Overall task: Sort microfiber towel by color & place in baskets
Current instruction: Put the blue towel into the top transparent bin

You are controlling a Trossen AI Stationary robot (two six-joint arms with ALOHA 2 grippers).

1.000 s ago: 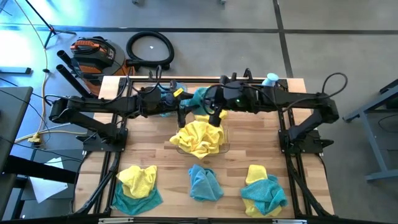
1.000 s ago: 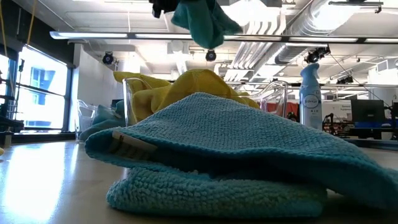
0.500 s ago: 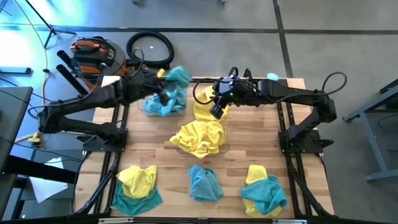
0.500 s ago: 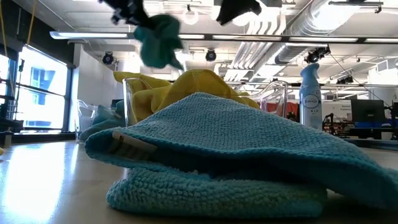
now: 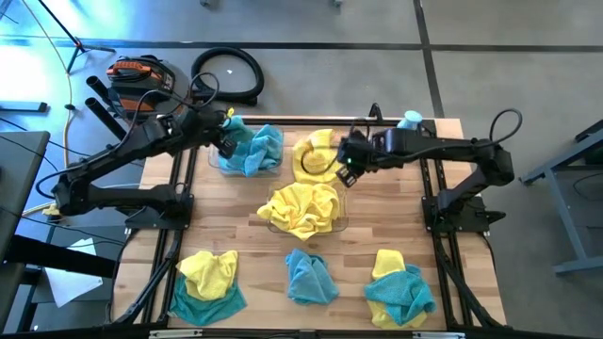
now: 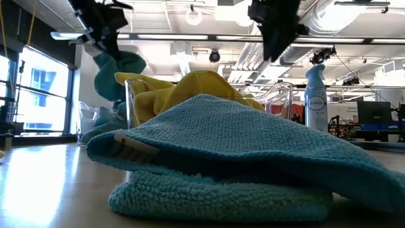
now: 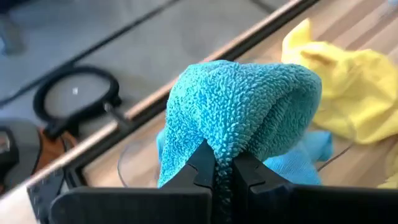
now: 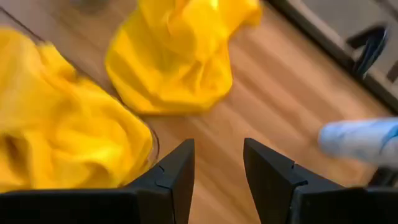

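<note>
Left wrist view showed the left gripper pinched shut on a teal towel, soft, light, draping over a basket just below; right gripper hung open, empty.

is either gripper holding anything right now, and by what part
The left gripper is shut on a teal towel, pinching a bunched fold at its middle. The right gripper is open and holds nothing.
</note>
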